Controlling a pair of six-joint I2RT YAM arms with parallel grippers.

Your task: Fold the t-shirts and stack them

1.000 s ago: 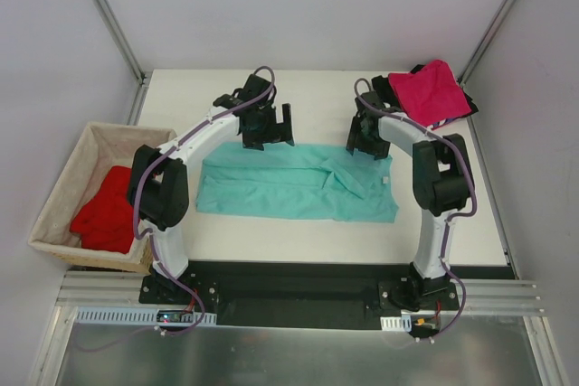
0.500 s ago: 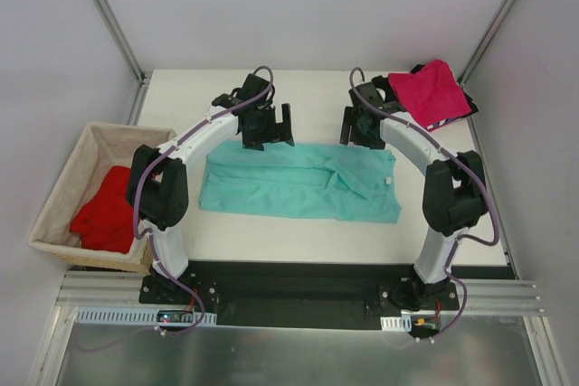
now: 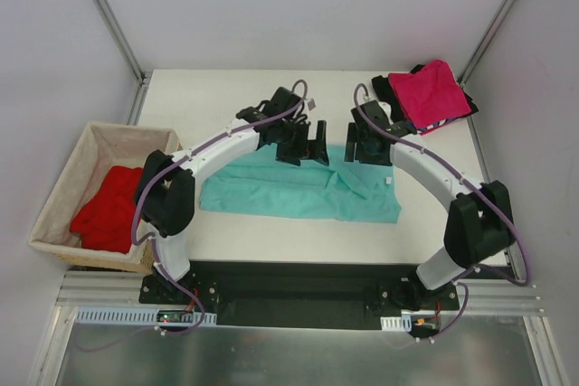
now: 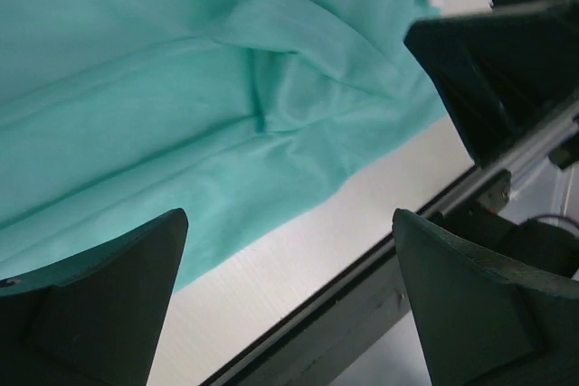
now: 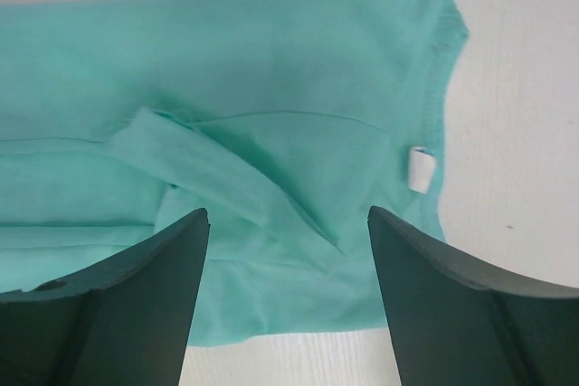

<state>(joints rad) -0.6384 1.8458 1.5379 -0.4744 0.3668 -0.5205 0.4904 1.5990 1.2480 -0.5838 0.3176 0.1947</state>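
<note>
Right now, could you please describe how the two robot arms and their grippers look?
The left arm and right arm are curved white links with bulky black joint housings. A thin purple-grey cable runs along each and loops free near the wrist. The left gripper and right gripper are matte black, each with two broad, wedge-shaped fingers. No markings are readable.

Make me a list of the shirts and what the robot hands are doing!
teal shirt: lying on table, partly folded
left gripper: open, above teal shirt, holding nothing
right gripper: open, above teal shirt near its white tag
pink shirt: folded, atop black shirt, far right corner
red shirt: crumpled in basket
</note>
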